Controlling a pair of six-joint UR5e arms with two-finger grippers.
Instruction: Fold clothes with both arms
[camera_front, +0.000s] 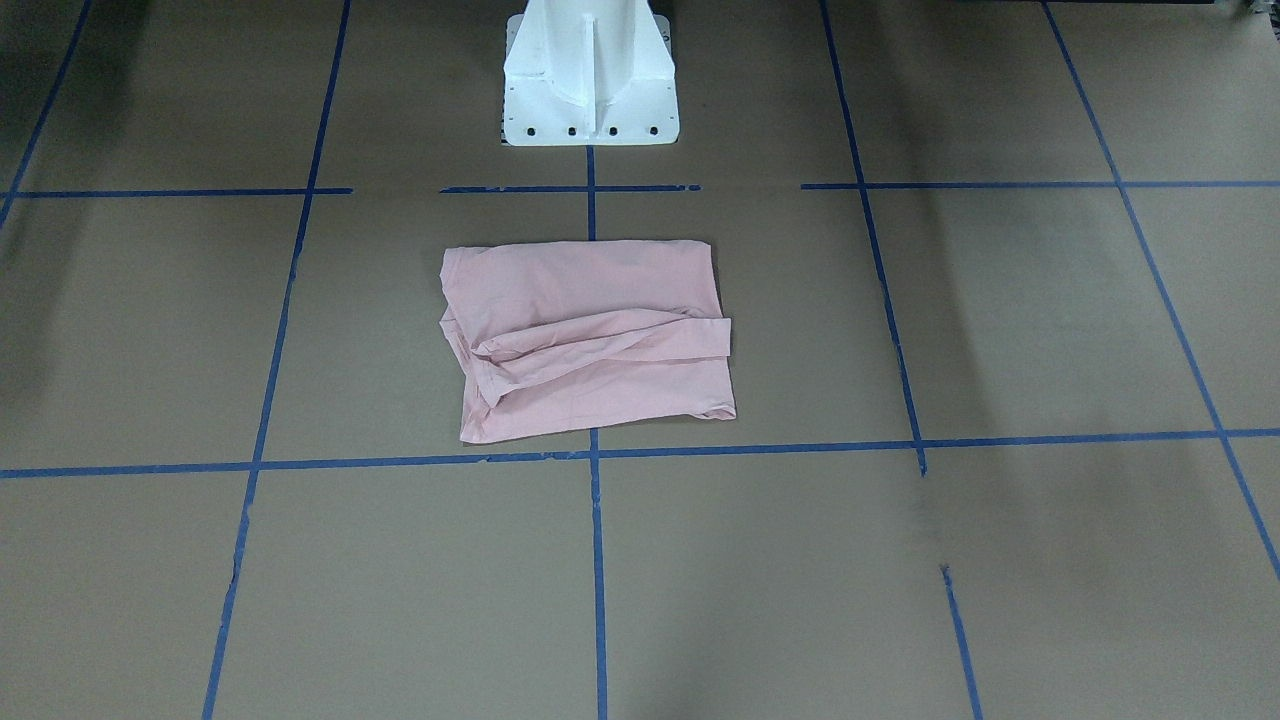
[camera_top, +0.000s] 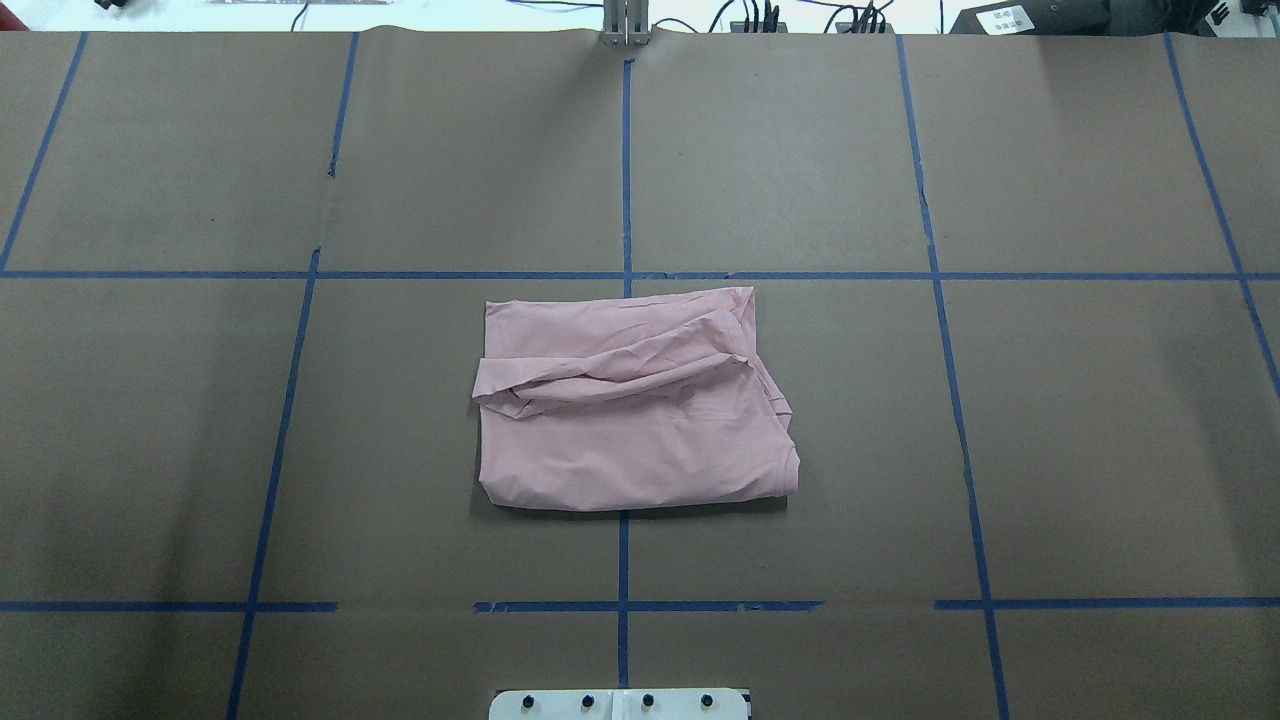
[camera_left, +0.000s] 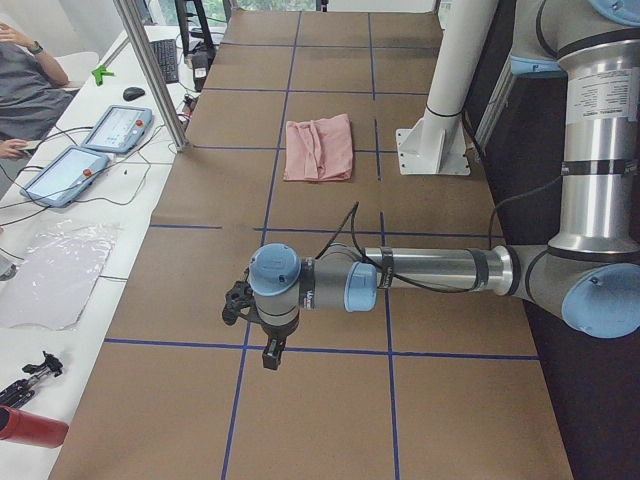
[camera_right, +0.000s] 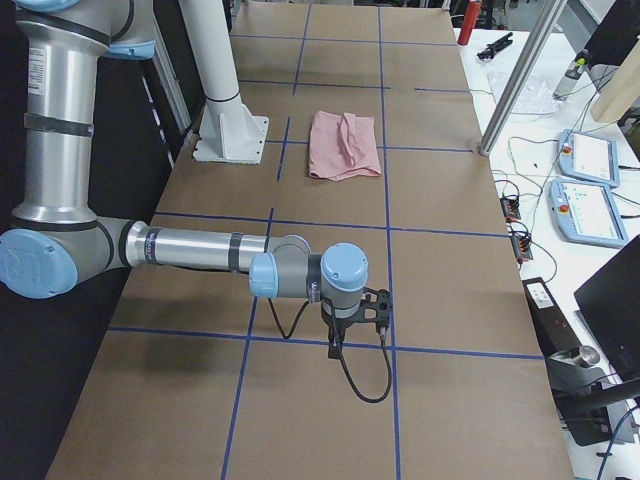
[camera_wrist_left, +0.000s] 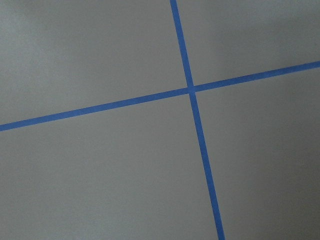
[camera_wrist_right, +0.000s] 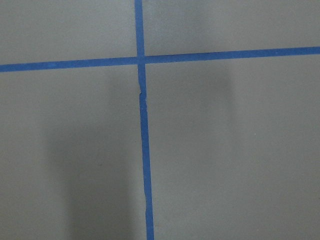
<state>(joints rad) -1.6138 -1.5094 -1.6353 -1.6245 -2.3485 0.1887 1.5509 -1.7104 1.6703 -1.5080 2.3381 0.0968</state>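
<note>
The pale pink T-shirt (camera_front: 590, 340) lies folded into a rough rectangle at the table's middle, with a creased flap across it; it also shows in the overhead view (camera_top: 630, 410) and both side views (camera_left: 320, 148) (camera_right: 345, 145). Its dog print and lettering are hidden. My left gripper (camera_left: 270, 350) hangs over the table far from the shirt, toward the table's left end. My right gripper (camera_right: 335, 340) hangs likewise toward the right end. Both show only in the side views, so I cannot tell if they are open or shut. Both wrist views show only brown table and blue tape.
The white pedestal (camera_front: 590, 80) stands at the robot's side of the shirt. Blue tape lines (camera_top: 625, 170) grid the brown table. Teach pendants (camera_left: 85, 150), cables and a person (camera_left: 25, 80) are beyond the far edge. A metal post (camera_left: 150, 70) stands there.
</note>
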